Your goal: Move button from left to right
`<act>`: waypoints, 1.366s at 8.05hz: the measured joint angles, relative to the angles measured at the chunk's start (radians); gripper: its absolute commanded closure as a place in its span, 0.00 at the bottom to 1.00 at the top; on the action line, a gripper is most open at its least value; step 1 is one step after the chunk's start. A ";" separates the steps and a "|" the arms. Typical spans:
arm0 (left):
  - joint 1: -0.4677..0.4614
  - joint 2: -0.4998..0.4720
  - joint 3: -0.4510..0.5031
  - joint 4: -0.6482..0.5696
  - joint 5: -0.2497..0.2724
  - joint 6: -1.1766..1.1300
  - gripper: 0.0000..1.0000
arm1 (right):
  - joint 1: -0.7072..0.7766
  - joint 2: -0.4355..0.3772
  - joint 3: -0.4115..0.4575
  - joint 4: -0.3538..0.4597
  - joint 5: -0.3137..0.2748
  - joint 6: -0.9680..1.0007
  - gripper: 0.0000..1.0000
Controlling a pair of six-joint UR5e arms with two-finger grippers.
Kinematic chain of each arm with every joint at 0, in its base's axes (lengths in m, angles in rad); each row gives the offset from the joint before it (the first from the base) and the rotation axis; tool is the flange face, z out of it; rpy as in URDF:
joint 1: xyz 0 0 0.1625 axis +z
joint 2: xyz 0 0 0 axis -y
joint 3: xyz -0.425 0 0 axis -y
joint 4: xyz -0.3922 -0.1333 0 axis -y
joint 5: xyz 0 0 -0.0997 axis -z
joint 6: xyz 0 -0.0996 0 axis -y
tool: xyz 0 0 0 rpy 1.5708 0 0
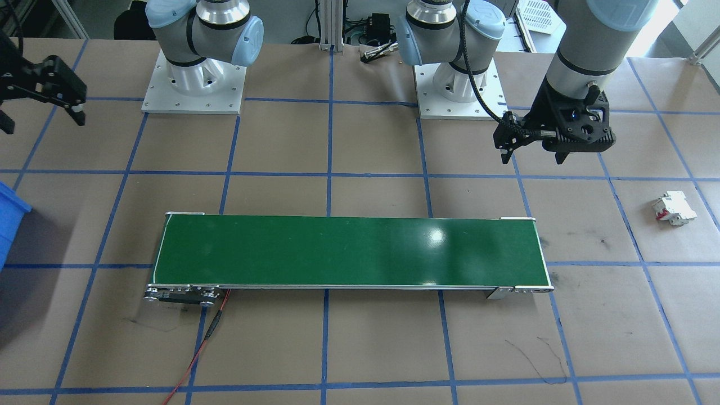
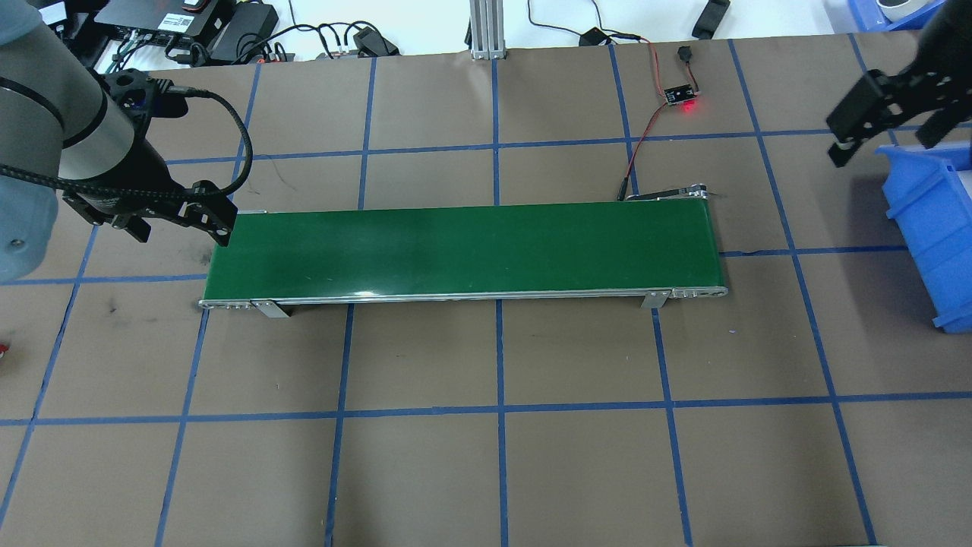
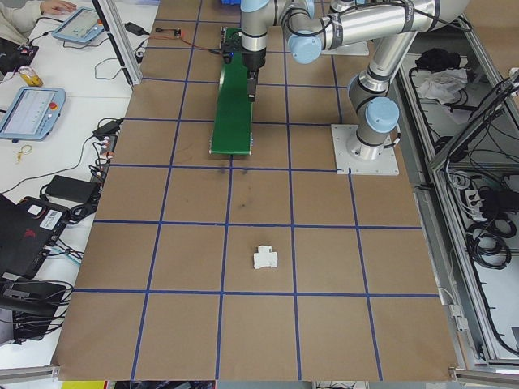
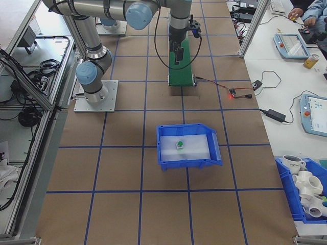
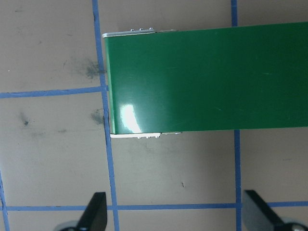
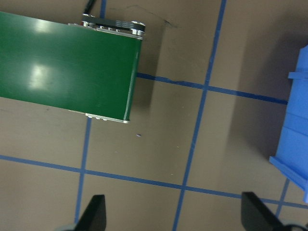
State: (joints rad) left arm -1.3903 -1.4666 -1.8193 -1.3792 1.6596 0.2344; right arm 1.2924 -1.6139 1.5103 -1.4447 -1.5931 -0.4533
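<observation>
The button (image 4: 180, 144), small with a green cap, lies inside the blue bin (image 4: 166, 158) in the exterior right view; no other view shows it. My left gripper (image 5: 175, 214) is open and empty, hovering over the table beside the end of the green conveyor belt (image 2: 463, 251). That same left gripper (image 2: 182, 228) sits at the belt's left end in the overhead view. My right gripper (image 6: 175, 214) is also open and empty, raised between the belt's other end and the bin (image 2: 926, 228).
A white circuit breaker (image 1: 674, 208) with red parts lies on the table on my left side. A small board with a red light (image 2: 681, 96) and its wires lie behind the belt. Blue tape lines grid the brown tabletop.
</observation>
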 measured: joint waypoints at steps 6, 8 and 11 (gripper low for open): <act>0.002 0.002 0.000 -0.001 -0.001 0.003 0.00 | 0.333 0.035 -0.010 -0.064 0.014 0.404 0.00; 0.002 0.004 -0.001 -0.001 -0.001 0.004 0.00 | 0.336 0.036 -0.009 -0.080 0.014 0.408 0.00; 0.002 0.006 -0.001 -0.001 0.000 0.005 0.00 | 0.337 0.037 -0.009 -0.083 0.008 0.404 0.00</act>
State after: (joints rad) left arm -1.3883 -1.4605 -1.8208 -1.3806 1.6597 0.2392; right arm 1.6290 -1.5769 1.5016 -1.5277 -1.5849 -0.0493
